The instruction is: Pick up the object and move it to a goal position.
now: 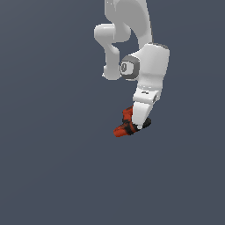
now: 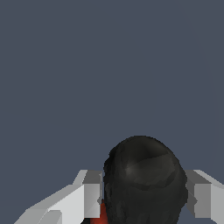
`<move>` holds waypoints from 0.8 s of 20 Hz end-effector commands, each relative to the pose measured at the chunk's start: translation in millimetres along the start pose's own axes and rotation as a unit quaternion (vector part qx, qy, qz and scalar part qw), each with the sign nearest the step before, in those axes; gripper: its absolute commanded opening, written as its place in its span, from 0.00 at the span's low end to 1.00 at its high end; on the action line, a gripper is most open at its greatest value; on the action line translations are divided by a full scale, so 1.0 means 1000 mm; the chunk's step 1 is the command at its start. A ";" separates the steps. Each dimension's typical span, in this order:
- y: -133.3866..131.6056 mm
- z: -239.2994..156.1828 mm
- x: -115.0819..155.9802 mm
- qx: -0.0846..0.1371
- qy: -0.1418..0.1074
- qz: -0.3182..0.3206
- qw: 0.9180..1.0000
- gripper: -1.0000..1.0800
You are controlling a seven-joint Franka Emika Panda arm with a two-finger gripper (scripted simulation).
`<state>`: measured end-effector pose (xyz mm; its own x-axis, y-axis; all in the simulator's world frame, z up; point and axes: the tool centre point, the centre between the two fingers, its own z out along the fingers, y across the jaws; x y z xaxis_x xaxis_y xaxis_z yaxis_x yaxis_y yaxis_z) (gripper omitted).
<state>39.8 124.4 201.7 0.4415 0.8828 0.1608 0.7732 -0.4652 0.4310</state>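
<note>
Clamping red-orange drill (image 1: 125, 125) between fingers (image 2: 83, 197) — gripper (image 1: 139, 125) closed on it, black end facing wrist view.

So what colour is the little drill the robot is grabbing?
The drill is red-orange with black parts, seen best in the exterior view; the gripper holds it.

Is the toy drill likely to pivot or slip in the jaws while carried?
The drill looks rigid, so probably no flexing. Its red body sticks out sideways from the gripper, so it may pivot. The rounded black end between the jaws might slip.
</note>
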 end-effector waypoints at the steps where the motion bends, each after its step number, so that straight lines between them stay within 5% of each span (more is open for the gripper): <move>1: 0.007 -0.030 0.006 -0.002 0.002 0.000 1.000 0.00; 16: 0.033 -0.182 0.030 0.000 0.003 0.001 1.000 0.00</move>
<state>-1.6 146.3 365.8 0.4415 0.8825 0.1621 0.7753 -0.4662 0.4261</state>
